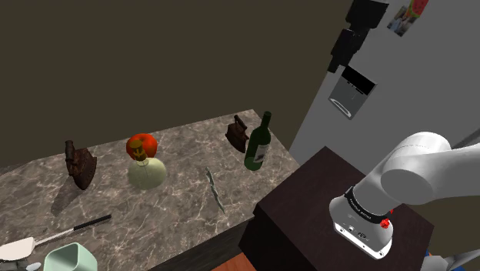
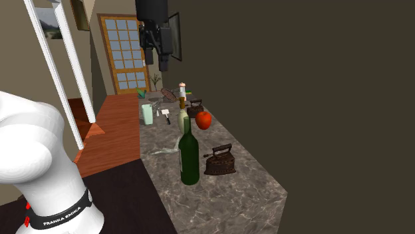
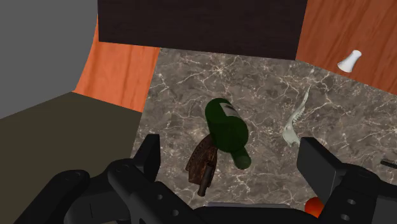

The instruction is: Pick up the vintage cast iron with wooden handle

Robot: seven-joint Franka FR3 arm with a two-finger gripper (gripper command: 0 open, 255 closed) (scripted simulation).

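Marble-patterned counter (image 1: 177,208) ran along a dark wall, with orange wooden floor (image 2: 113,126) on its open side and a door with glass panes (image 2: 126,56) at the far end in the second exterior view. Next to the counter's end stood the dark stand (image 1: 323,208), from which the white arm (image 1: 415,173) rose.

Two dark irons that looked much alike sat upright on the counter. One iron (image 1: 237,135) stood near the end by the stand, just beside a green bottle (image 1: 258,142), on the wall side of it. The second iron (image 1: 79,164) was well apart, farther along the counter. Which of them had the wooden handle could not be told.

High above the stand end of the counter hung the black gripper (image 1: 338,58), pointing down. In the wrist view its fingers (image 3: 149,156) stood wide apart with nothing between them, and the bottle and the near iron lay far below, the iron partly hidden under the bottle.

Between the two irons a red fruit (image 1: 142,145) rested beside a pale round vase (image 1: 146,173). A thin grey blade (image 1: 215,189) lay flat on the marble near the bottle, on the floor side. Beyond the second iron, a spatula (image 1: 46,239) and a pale green cup (image 1: 69,259) sat near the counter's floor-side edge.
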